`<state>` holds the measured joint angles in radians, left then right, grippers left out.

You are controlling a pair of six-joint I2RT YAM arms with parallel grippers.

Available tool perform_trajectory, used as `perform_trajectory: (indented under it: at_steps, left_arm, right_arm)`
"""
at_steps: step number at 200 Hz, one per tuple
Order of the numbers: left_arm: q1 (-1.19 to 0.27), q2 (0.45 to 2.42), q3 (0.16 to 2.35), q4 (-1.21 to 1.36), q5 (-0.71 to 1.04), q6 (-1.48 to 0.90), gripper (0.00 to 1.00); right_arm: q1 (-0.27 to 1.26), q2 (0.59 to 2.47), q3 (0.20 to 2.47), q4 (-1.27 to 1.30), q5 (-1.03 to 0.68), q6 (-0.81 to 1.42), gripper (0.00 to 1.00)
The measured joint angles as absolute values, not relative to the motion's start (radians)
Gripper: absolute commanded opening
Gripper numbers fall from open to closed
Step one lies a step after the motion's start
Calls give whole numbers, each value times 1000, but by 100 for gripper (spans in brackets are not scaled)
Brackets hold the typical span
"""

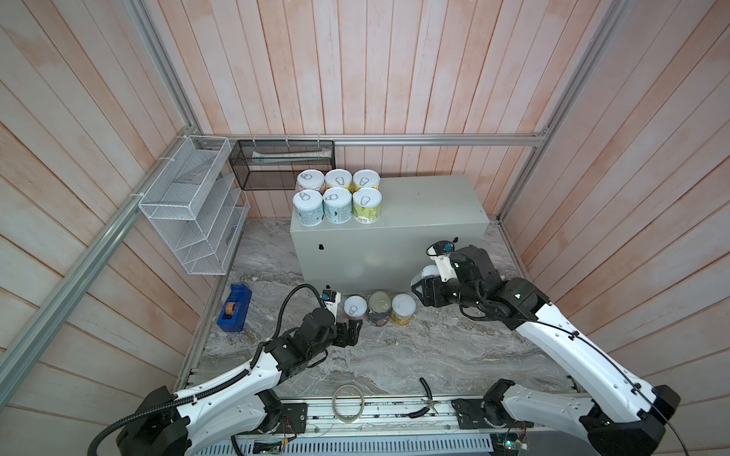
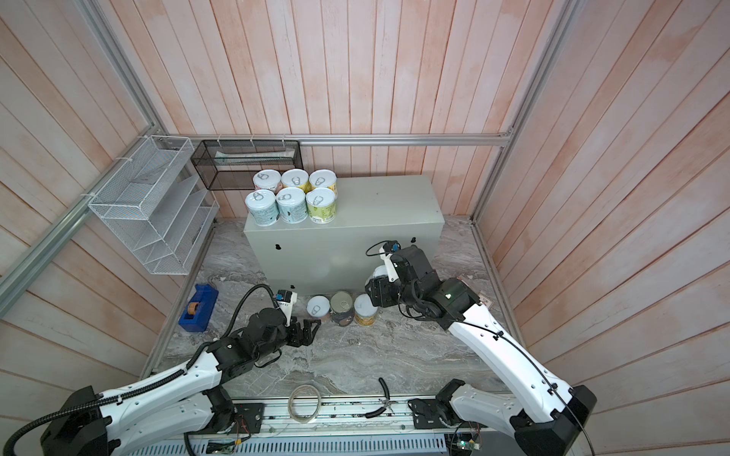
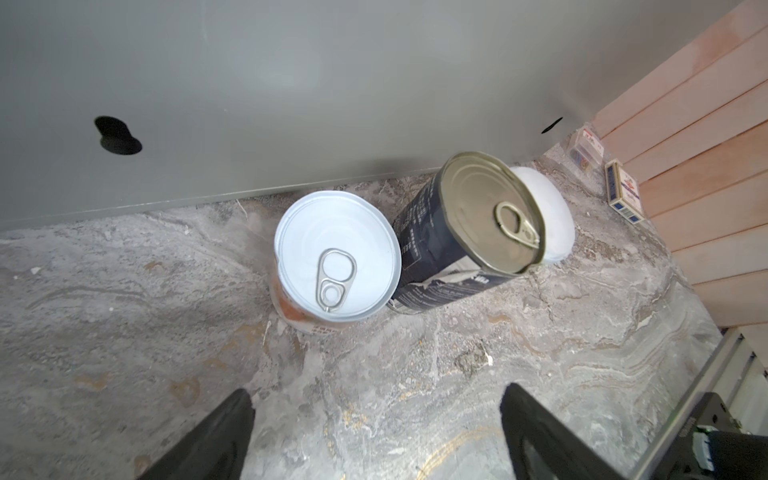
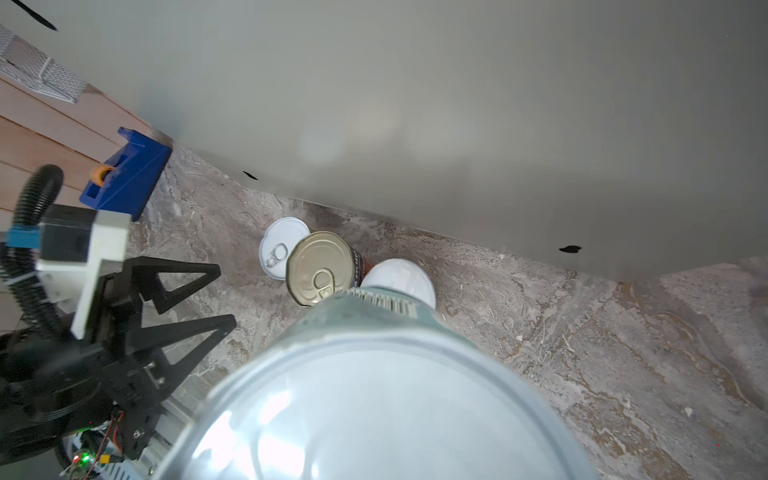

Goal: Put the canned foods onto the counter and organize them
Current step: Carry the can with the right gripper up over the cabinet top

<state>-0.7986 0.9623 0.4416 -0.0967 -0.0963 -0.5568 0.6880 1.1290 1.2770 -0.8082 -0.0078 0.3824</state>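
The counter [image 1: 426, 205] carries several cans [image 1: 337, 201] in two rows at its left end. On the marble floor before its front face stand three more: an orange-label can [image 1: 355, 308] [image 3: 336, 257], a taller dark navy can [image 1: 379, 308] [image 3: 469, 224] and a white-lidded yellow can [image 1: 403, 310] [image 3: 548, 216]. My left gripper [image 1: 351, 329] [image 3: 376, 390] is open and empty, just short of the orange-label can. My right gripper [image 1: 424, 282] is shut on a teal-label can [image 4: 374, 395] and holds it above the floor, right of the three; the can hides the jaws.
A blue tape dispenser [image 1: 234, 309] sits at the left on the floor. A white wire rack [image 1: 189, 205] and a black mesh basket [image 1: 282, 164] hang on the walls. A tape roll ring [image 1: 348, 402] and pliers [image 1: 424, 398] lie at the front edge. Small boxes [image 3: 623, 193] lie by the right wall.
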Motion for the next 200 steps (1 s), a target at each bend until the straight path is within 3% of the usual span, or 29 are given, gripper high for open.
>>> perform_trajectory:
  at_steps: [60,145,200]
  left_arm:
    - [-794,944,540,-210,-83,-530,95]
    - [-748,984,548,-216,-20,-501,95]
    - [-712,991,554,-210,16,-485,95]
  right_arm:
    - [700,1238,1554,-899,42,343,0]
    - [696,1608,2165,-1050,161,261,0]
    - [666,1795,2354,-1101,164,230,0]
